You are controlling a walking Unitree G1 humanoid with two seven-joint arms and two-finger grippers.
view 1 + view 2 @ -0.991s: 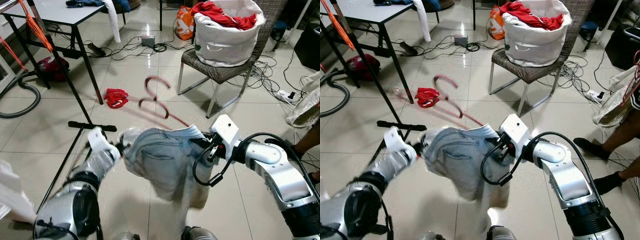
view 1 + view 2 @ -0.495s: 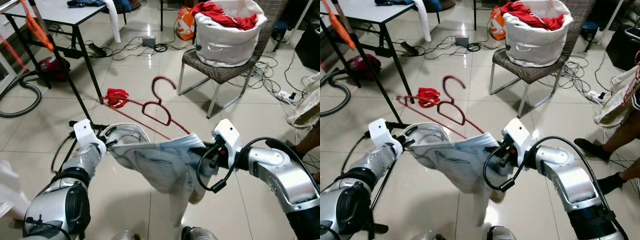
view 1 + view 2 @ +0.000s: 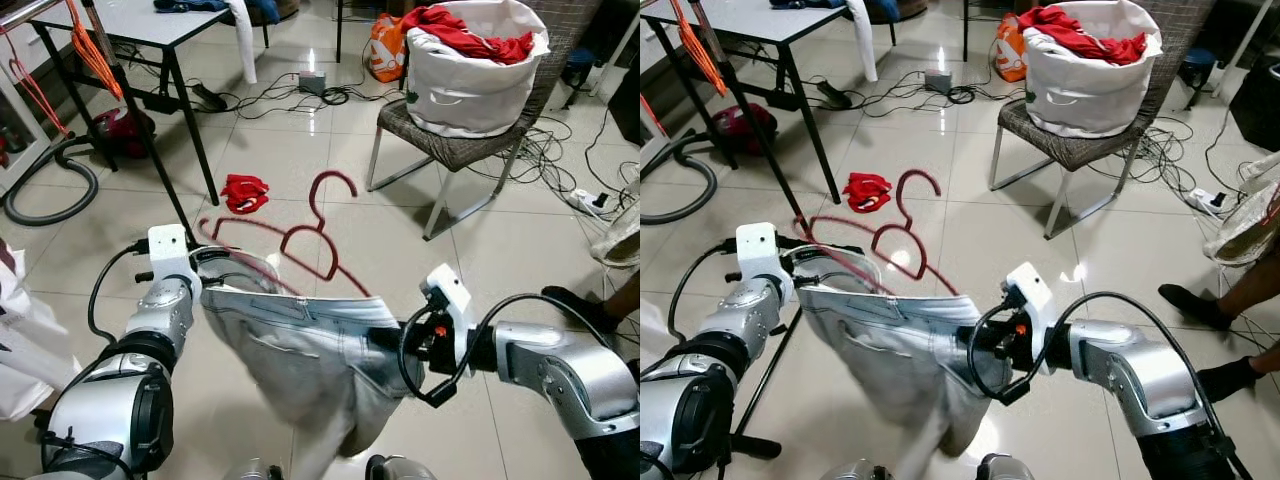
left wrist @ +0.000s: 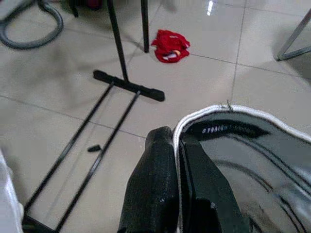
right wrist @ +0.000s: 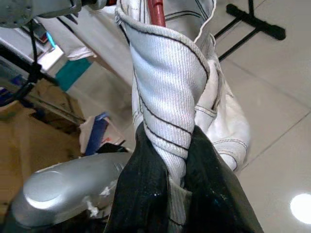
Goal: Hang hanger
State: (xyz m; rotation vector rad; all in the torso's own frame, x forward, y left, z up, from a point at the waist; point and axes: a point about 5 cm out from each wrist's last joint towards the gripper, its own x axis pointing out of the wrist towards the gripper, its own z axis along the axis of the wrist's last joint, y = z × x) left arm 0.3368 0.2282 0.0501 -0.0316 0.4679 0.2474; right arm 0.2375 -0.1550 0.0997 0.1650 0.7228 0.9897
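Left eye view shows both arms holding a pair of light jeans (image 3: 310, 350) stretched between them above the tiled floor (image 3: 480, 250). The left gripper (image 4: 176, 145) is pinching the waistband on one side, and the right gripper (image 5: 170, 170) is pinching a twisted fold of the cloth on the other side. Only the right end of the red hanger (image 3: 310, 235) sits inside the waistband, the hook rising above the jeans.

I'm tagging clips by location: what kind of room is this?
Probably a home room used for laundry: a white laundry bag of clothes on a chair, a vacuum hose, and a tiled floor strewn with cables.
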